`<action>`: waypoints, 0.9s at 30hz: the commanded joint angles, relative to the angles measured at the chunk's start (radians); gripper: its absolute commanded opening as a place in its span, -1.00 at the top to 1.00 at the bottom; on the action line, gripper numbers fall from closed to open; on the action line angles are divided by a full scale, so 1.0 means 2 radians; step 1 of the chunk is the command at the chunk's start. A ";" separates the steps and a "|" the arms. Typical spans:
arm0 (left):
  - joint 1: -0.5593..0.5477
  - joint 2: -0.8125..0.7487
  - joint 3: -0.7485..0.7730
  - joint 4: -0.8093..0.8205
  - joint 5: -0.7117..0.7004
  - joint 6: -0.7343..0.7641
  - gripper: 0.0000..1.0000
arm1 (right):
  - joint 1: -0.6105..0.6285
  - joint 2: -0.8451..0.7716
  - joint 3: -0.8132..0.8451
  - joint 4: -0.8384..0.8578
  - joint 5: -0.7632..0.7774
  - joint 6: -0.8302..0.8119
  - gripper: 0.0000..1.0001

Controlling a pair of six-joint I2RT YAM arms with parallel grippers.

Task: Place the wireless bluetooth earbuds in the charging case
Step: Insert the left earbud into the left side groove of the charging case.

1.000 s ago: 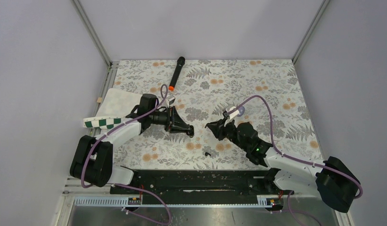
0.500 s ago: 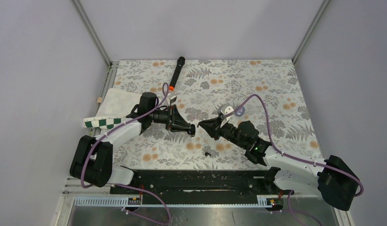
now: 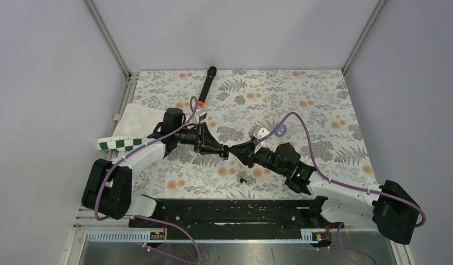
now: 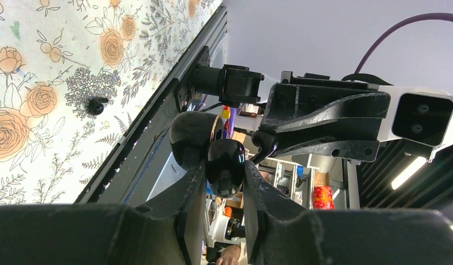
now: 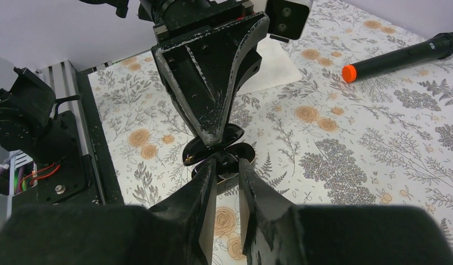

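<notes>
The left gripper (image 3: 224, 153) has its fingers clamped on the open charging case (image 4: 224, 160), held in the air. The case looks light, glossy and slippery, so its flat sides seem the best hold. Just right of the case the right gripper (image 5: 227, 170) meets it, fingers narrow, and I cannot tell whether they grip. One earbud (image 3: 243, 180) lies loose near the case.

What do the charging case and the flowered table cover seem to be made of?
The charging case looks like hard black plastic with a glossy finish: bright reflections sit on its rounded shell. The table cover looks like a matte printed sheet, perhaps paper or vinyl: flat flower and fern print, no glare.
</notes>
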 commanded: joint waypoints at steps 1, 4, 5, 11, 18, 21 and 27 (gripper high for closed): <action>-0.002 -0.017 0.016 0.022 0.010 -0.004 1.00 | 0.010 0.005 0.020 0.010 -0.010 -0.011 1.00; -0.002 -0.018 0.015 0.023 0.011 -0.004 1.00 | 0.013 0.015 0.025 0.008 -0.010 -0.018 1.00; -0.002 -0.018 0.015 0.023 0.011 -0.004 1.00 | 0.014 0.018 0.027 0.008 -0.009 -0.026 1.00; -0.002 -0.023 0.013 0.022 0.012 -0.004 1.00 | 0.018 0.028 0.034 0.011 -0.004 -0.031 1.00; -0.002 -0.023 0.011 0.022 0.012 -0.003 1.00 | 0.024 0.027 0.036 0.003 0.016 -0.045 1.00; -0.002 -0.024 0.010 0.022 0.013 -0.003 1.00 | 0.028 0.025 0.037 -0.003 0.027 -0.057 1.00; -0.002 -0.025 0.010 0.023 0.014 -0.002 1.00 | 0.039 0.023 0.039 -0.019 0.053 -0.089 1.00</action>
